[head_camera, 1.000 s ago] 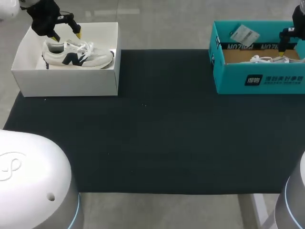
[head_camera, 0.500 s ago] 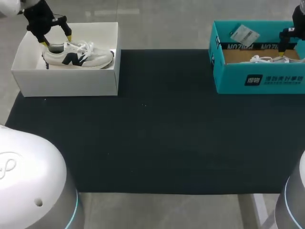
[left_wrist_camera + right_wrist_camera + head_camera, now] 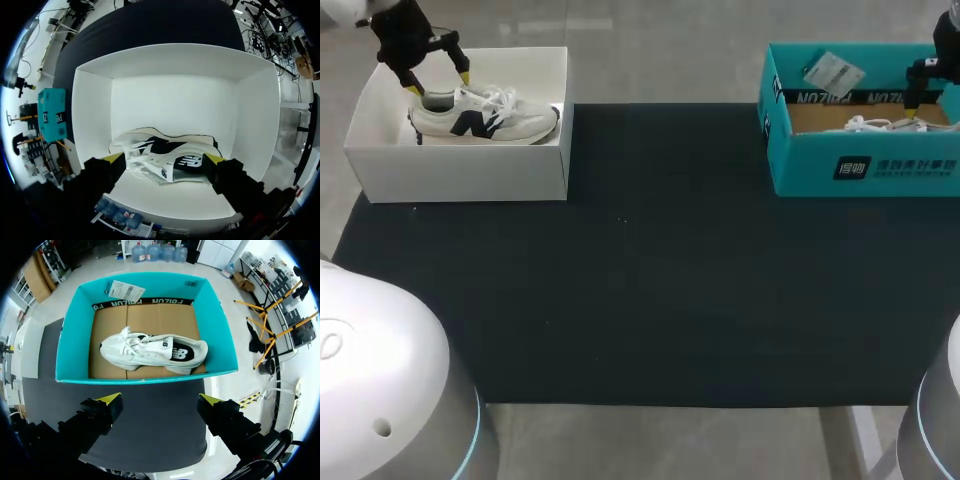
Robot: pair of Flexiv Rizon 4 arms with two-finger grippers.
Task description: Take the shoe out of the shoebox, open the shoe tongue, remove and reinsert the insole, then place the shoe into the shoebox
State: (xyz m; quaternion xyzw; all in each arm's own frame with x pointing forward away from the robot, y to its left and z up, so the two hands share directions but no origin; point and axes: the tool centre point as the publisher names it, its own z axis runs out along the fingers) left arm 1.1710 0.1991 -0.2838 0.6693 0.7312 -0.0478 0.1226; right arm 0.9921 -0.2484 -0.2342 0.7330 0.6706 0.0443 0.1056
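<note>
Upper left: our left gripper [image 3: 441, 83], jaws spread, straddles the navy-trimmed shoe [image 3: 485, 118] inside the white shoebox [image 3: 460, 172] | upper right: our right gripper [image 3: 159, 400], jaws spread, hovers over the teal shoebox [image 3: 805, 165] and its white shoe [image 3: 150, 352].

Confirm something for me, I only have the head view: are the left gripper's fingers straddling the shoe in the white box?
Observer: Yes. In the left wrist view the left gripper is open, with one yellow tip on each side of the navy-trimmed shoe. I can't tell if they touch it.
Operator: Teal box? The wall hides most of it here.
Observer: The right wrist view shows a whole white shoe on the brown cardboard floor of the teal box.
Operator: Right gripper around it?
Observer: No. The right gripper is open and that shoe is ahead of its tips, not between them.
</note>
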